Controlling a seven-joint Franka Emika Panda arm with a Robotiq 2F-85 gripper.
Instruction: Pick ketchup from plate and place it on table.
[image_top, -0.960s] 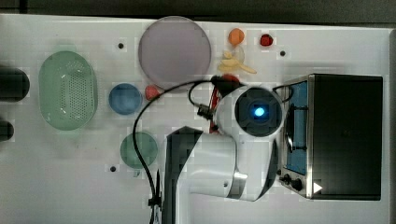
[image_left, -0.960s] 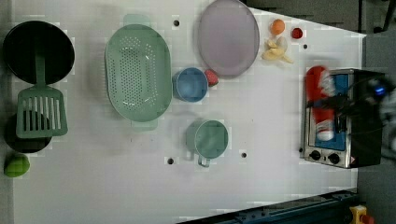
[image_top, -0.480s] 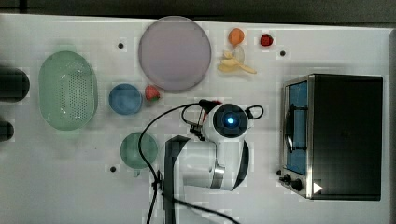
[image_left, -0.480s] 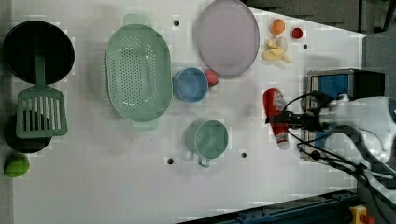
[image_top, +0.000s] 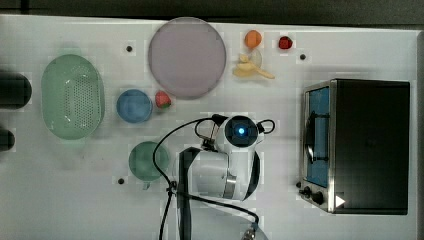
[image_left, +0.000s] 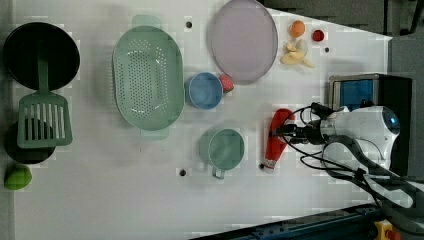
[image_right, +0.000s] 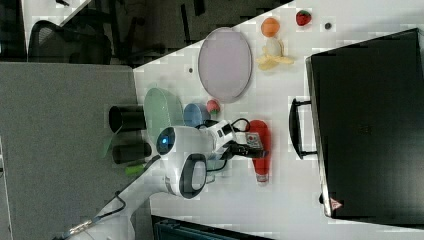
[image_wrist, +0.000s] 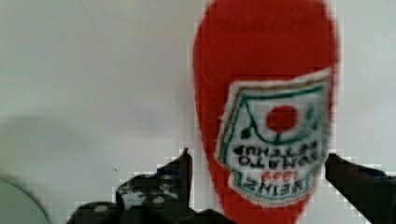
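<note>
The ketchup (image_left: 276, 137), a red bottle with a white label, lies flat on the white table (image_left: 100, 200), below the lilac plate (image_left: 243, 40) in the left view and apart from it. The plate (image_top: 186, 57) holds nothing. My gripper (image_left: 281, 131) hangs low over the bottle's middle. In the wrist view the ketchup (image_wrist: 261, 70) lies between the two dark fingers (image_wrist: 180, 168), and a sliver of table shows between finger and bottle, so the gripper (image_wrist: 257, 161) is open. From the right view the ketchup (image_right: 260, 145) lies beside the oven's handle, under the gripper (image_right: 252, 144).
A black toaster oven (image_top: 367, 145) stands at the top view's right. A green cup (image_top: 145, 161), blue bowl (image_top: 134, 106), strawberry piece (image_top: 162, 99) and green colander (image_top: 72, 97) lie at the top view's left. Small food pieces (image_top: 252, 70) sit beside the plate.
The arm carried the ketchup away from the oven front toward the left view's left and down onto the table. The fingers have since spread off the bottle.
</note>
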